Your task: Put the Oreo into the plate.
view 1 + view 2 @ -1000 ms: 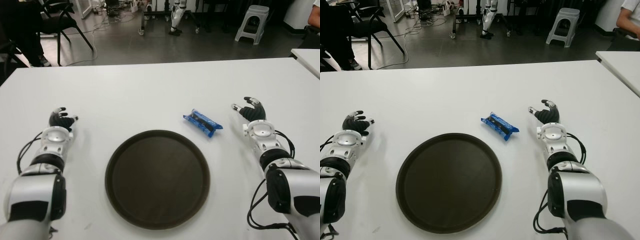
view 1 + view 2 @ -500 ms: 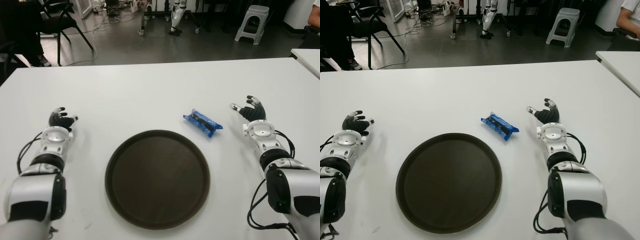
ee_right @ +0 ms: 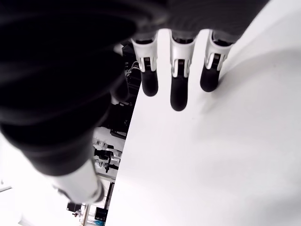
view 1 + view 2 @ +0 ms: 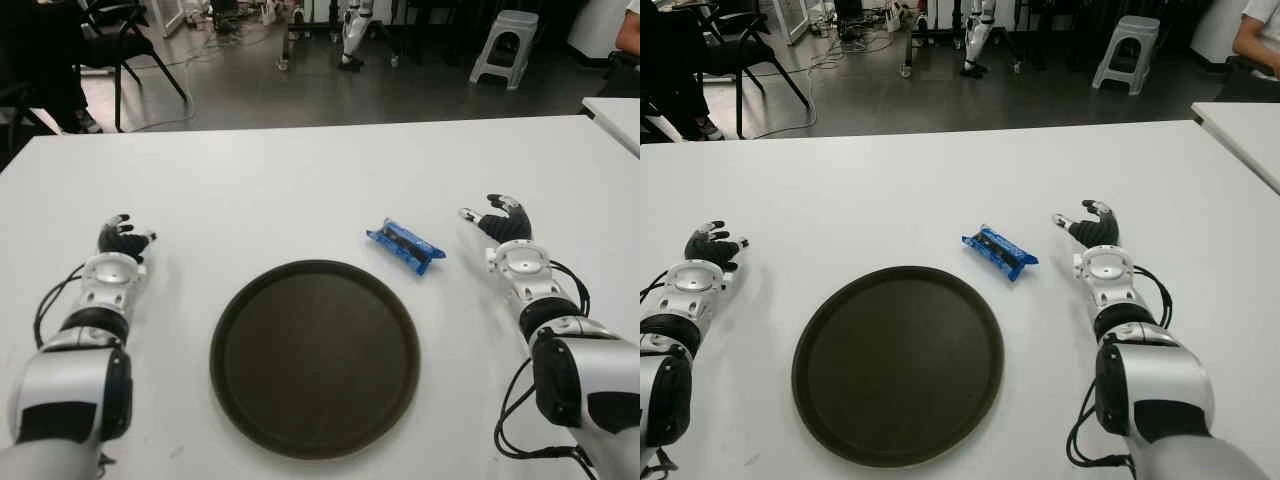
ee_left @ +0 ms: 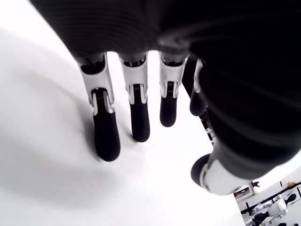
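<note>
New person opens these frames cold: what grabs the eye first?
The big dark round plate at the near middle of the white table, with nothing on it. Next, the blue Oreo pack lying just beyond its far right rim, apart from it. The right hand shows to the pack's right and the left hand at the far left, both open and holding nothing.

A blue wrapper (image 4: 405, 245) with a dark middle, a dark brown plate (image 4: 314, 357), a white bench (image 4: 260, 190), black-fingered robot hands.
</note>
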{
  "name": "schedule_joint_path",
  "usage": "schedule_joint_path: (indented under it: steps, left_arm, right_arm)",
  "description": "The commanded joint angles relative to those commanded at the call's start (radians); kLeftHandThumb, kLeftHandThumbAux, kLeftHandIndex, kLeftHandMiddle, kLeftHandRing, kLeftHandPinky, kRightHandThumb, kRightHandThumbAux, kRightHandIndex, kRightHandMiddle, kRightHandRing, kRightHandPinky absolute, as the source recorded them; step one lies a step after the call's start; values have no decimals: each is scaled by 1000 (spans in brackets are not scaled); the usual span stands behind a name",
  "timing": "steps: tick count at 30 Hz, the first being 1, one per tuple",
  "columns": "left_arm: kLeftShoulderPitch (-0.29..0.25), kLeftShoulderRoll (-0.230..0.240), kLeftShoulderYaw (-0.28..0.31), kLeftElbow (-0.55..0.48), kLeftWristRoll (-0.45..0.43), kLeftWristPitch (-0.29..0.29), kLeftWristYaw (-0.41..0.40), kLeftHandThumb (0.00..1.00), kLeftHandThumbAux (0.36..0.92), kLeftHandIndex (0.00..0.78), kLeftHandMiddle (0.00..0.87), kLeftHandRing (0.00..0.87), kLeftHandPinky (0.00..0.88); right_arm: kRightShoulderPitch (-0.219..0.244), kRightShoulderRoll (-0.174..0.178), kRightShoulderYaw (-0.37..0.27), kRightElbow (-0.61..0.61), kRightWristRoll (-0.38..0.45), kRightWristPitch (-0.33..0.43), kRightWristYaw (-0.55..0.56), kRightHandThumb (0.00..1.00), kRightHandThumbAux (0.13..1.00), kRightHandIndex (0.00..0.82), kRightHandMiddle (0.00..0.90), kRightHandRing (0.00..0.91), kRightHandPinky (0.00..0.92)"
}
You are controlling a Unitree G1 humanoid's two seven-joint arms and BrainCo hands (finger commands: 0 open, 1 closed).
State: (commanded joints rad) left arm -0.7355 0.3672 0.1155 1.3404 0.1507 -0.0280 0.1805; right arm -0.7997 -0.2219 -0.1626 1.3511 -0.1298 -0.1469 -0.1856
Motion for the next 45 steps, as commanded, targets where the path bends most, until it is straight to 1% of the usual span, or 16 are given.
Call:
schedule_joint_path:
  steps: [1, 3, 7, 13, 15, 20, 22, 26, 28, 31, 32, 33, 36, 44, 45]
  left_arm:
    - [0, 0, 0, 0, 0, 0, 1, 225, 764, 104, 158, 181, 166]
    - [-1, 0, -1, 0, 1, 2, 2, 218, 761, 99, 154, 178, 161]
    - [-2, 0, -3, 0, 3, 5, 6, 209, 756, 98, 148, 174, 154]
    - [-3, 0, -3, 1, 3, 13, 10, 204, 756, 90, 135, 166, 147]
    - [-4, 0, -2, 2, 2, 16, 9, 201, 754, 94, 140, 170, 164]
    - [-3, -1, -1, 1, 1, 12, 6, 209, 754, 103, 154, 183, 190]
    - [-3, -1, -2, 1, 2, 10, 7, 212, 754, 106, 156, 187, 197]
    - [-3, -1, -3, 0, 3, 10, 9, 219, 754, 113, 160, 192, 206]
    - [-3, -1, -2, 0, 2, 9, 9, 224, 755, 117, 163, 195, 212]
    - [-2, -2, -1, 0, 0, 5, 7, 229, 754, 123, 167, 198, 214]
    - [-1, -1, -2, 0, 2, 3, 7, 228, 753, 124, 166, 198, 211]
    - [-1, -1, -3, 0, 3, 2, 6, 222, 751, 120, 161, 192, 195]
    - [0, 1, -7, 0, 7, -1, 7, 215, 750, 111, 153, 184, 177]
    - [0, 0, -10, 1, 9, 2, 9, 231, 754, 90, 134, 166, 157]
    - [0, 0, -10, 1, 9, 1, 9, 233, 753, 87, 131, 163, 156]
  right_arm:
    - [0, 0, 0, 0, 0, 0, 0, 275, 796, 165, 185, 225, 306]
    - [0, 0, 0, 0, 1, -1, 1, 284, 800, 173, 182, 216, 279]
    - [1, 0, -1, 0, 2, -2, 3, 328, 800, 185, 179, 204, 266]
    - [0, 0, -3, 0, 4, -1, 5, 308, 775, 166, 153, 177, 226]
    - [0, -1, -4, 0, 4, -1, 4, 306, 773, 158, 142, 162, 209]
    - [1, -1, -6, 0, 6, -2, 2, 330, 782, 192, 166, 183, 232]
    - [1, -1, -6, 0, 6, -2, 2, 320, 783, 196, 167, 183, 226]
    - [0, 0, -4, 0, 4, 1, 1, 259, 776, 167, 138, 155, 195]
    - [-1, 0, -2, 0, 2, 3, -1, 239, 782, 160, 126, 144, 195]
    - [-2, 0, -1, 0, 1, 6, -2, 191, 812, 154, 103, 125, 200]
    - [-2, 0, 3, 0, -3, 7, -2, 173, 820, 154, 97, 120, 199]
    - [-3, -1, 7, 1, -5, 8, -2, 129, 824, 147, 88, 113, 198]
    - [-3, -2, 17, 0, -15, 7, 2, 62, 832, 130, 71, 104, 196]
    - [-2, -3, 21, 1, -20, 9, 3, 21, 872, 129, 71, 100, 166]
    - [-2, -3, 22, 1, -20, 9, 1, 17, 880, 127, 72, 97, 148]
